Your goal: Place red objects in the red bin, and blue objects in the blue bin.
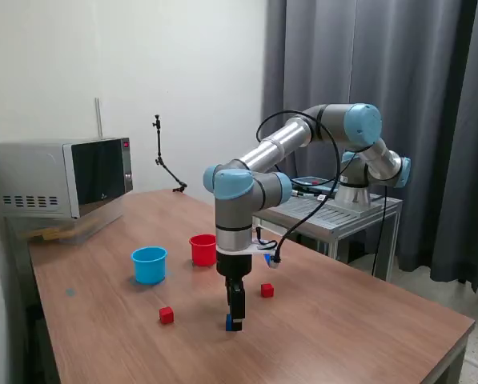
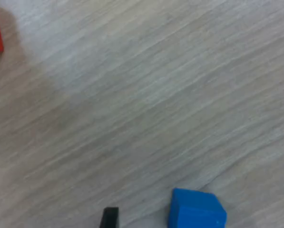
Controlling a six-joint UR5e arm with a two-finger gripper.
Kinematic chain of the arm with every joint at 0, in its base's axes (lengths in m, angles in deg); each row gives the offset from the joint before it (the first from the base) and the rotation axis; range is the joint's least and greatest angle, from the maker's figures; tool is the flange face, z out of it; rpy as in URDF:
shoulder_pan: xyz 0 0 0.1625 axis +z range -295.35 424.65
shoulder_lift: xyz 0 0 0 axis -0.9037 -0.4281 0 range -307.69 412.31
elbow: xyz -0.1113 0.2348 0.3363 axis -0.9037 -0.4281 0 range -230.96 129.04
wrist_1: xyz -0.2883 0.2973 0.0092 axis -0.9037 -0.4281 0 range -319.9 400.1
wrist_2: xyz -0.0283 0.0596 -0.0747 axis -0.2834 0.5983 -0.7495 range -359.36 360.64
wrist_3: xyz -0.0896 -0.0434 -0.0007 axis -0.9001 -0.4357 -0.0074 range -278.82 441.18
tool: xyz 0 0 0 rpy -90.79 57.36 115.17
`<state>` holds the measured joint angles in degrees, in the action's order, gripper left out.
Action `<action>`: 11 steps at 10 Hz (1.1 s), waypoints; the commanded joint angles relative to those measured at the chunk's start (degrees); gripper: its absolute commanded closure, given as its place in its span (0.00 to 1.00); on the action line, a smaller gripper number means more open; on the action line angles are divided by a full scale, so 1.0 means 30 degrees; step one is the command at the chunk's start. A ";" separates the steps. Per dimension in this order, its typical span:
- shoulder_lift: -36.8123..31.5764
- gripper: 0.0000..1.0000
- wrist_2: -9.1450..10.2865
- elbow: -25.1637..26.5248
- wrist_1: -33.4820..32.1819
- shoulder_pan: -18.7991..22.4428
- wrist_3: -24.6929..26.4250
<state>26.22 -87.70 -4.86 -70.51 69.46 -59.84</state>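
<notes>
The UR5e arm reaches out from its base on the metal stand (image 1: 335, 210), elbow high, forearm folding back to a wrist that points straight down. The gripper (image 1: 234, 318) sits right at the wooden table (image 1: 367, 320), its dark fingers (image 2: 109, 217) spread — a blue cube (image 1: 230, 322) lies between them, nearer one side, not yet pinched. In the wrist view that blue cube (image 2: 197, 209) rests on the wood grain with a gap to the finger beside it.

One red cube (image 1: 267, 290) lies near the gripper toward the exterior view's right; another red cube (image 1: 166, 315) lies toward the left. Behind the arm stand the red cup (image 1: 202, 250) and the light blue cup (image 1: 149, 265), side by side, apart. A microwave (image 1: 62, 176) sits at the far left edge.
</notes>
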 commanded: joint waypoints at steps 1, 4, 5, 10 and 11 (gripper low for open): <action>-0.0005 0.00 0.0005 0.0075 0.0017 -0.0048 0.0046; -0.0005 0.00 0.0063 0.0280 -0.0013 -0.0078 0.0017; -0.0005 0.00 0.0063 0.0281 -0.0013 -0.0078 0.0017; -0.0005 0.00 0.0063 0.0252 -0.0042 -0.0049 -0.0012; -0.0005 0.00 0.0063 0.0251 -0.0042 -0.0049 -0.0013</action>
<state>26.21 -87.52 -4.06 -70.61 69.26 -59.84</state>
